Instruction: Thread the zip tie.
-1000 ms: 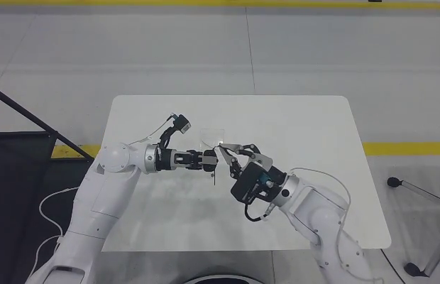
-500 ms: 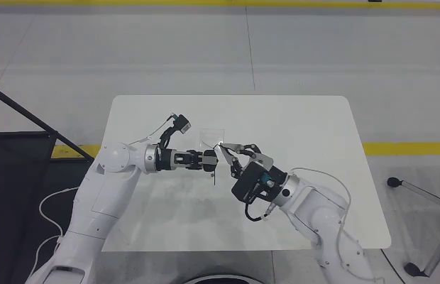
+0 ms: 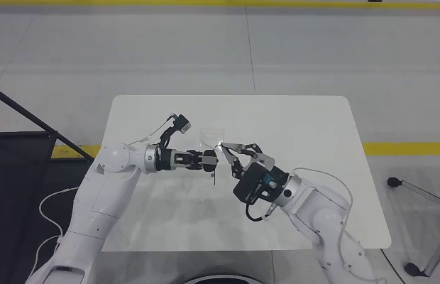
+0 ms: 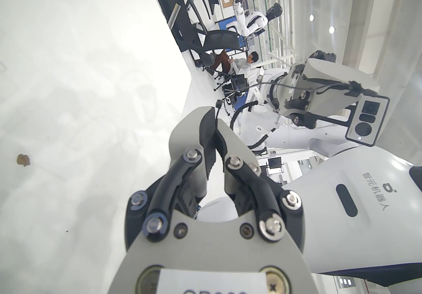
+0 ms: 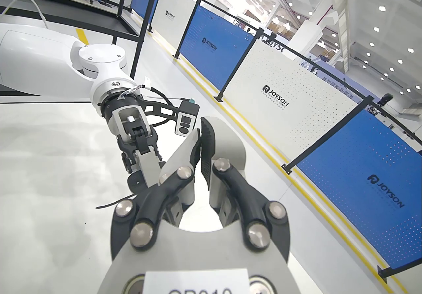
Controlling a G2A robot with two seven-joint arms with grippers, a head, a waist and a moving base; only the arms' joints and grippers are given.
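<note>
The left pincer point(image 4: 215, 125) is clamped shut on the thin black zip tie point(image 4: 218, 106), whose head pokes just past its fingertips. The right pincer point(image 5: 200, 138) has its pads pressed together; whether they pinch anything is unclear. Its tips sit just beside the left pincer. The right wrist view adds the tail trailing out beneath the left pincer.

Bright ceiling lamps point(image 5: 382, 8) (wide-angle bend at edges); soft shadows

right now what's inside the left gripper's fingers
A thin black zip tie is pinched between the pads of the left gripper; its small head pokes out past the fingertips. The pads cover the strap deeper in, so how far it runs there cannot be seen.
</note>
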